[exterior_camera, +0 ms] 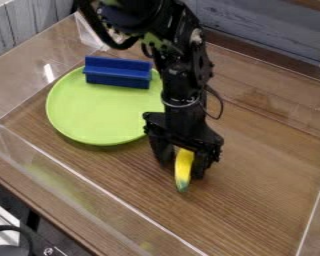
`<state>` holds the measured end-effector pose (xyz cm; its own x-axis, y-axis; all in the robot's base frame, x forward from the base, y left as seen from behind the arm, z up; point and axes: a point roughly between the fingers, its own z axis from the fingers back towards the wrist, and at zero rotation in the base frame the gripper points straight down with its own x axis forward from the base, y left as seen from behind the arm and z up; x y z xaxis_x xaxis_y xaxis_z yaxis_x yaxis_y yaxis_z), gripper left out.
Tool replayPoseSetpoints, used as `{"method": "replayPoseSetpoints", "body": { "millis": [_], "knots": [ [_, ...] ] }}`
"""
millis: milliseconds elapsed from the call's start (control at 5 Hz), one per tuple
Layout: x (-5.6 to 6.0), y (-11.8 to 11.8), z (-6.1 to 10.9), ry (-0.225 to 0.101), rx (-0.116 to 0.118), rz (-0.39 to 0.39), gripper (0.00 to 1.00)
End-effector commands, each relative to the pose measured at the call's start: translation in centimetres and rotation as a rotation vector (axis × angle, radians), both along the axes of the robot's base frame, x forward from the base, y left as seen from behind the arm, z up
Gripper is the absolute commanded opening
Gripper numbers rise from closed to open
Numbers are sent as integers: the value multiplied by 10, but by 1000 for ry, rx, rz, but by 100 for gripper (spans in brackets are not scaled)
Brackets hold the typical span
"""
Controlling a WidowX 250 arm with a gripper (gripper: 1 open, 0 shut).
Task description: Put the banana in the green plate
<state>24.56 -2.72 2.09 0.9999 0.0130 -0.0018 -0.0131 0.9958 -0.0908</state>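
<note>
The banana [186, 170] lies lengthwise toward the camera, between the gripper's [184, 161] fingers [159, 152]. The green plate [83, 110] and blue block [117, 71] sit beyond them, leftward.

Open table [276, 150] lies right of the gripper [183, 158], the plate [89, 110] sits bare left save a blue block [117, 71] on its far rim, and a clear wall [136, 215] bounds the near side.

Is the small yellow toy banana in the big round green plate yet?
Not yet. The yellow toy banana lies on the wooden table, right of the round green plate.
</note>
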Motion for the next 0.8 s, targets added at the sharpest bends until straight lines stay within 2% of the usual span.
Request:
{"method": "replayPoseSetpoints", "body": {
  "millis": [0, 200, 400, 600],
  "knots": [
    [11, -11, 15, -45, -13, -48, 0],
    [17, -21, 20, -42, -23, -87, 100],
    [15, -20, 20, -47, -29, -70, 100],
    [14, -16, 16, -53, -30, -57, 0]
  ]
}}
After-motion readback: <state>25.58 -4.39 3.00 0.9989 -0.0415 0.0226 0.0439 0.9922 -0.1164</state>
